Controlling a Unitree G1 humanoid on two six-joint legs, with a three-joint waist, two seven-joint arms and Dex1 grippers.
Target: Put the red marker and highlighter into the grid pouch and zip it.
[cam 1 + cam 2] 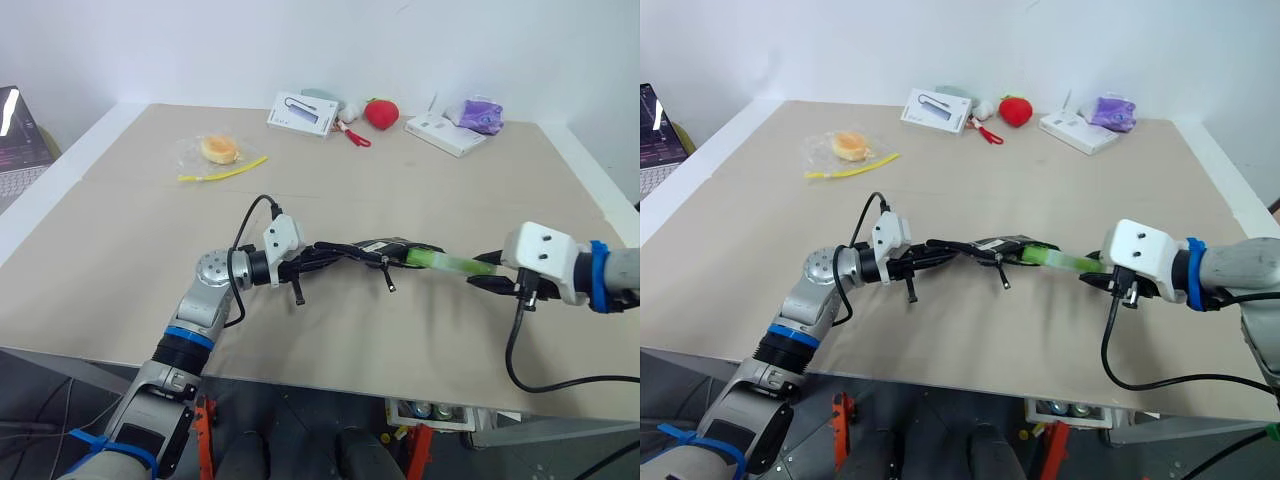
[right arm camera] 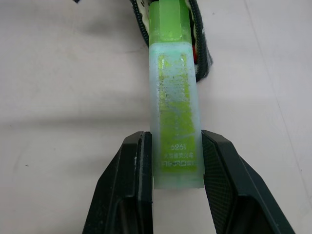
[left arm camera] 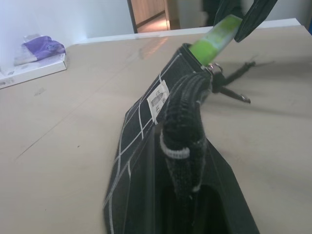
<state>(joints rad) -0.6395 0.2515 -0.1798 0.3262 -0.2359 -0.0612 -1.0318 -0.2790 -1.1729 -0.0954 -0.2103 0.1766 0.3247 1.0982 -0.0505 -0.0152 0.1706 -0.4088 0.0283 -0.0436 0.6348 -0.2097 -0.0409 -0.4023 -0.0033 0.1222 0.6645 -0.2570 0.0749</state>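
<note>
Highlighter [image 2: 175, 97], chunky translucent pale-green stick with brighter green cap end

Beige table [image 1: 120, 260]: 1 bun in a clear bag [image 1: 219, 150] lies toward the far left, a thin yellow strip [image 1: 222, 172] just beside it. Along the far edge are set 1 white packaged item [image 1: 302, 113], small red-handled scissors [image 1: 354, 135], 1 red strawberry plush [image 1: 381, 113], and 1 white box [image 1: 445, 133] bearing a purple bundle [image 1: 480, 114]. A laptop [image 1: 20, 140] is seen at the left.
</note>
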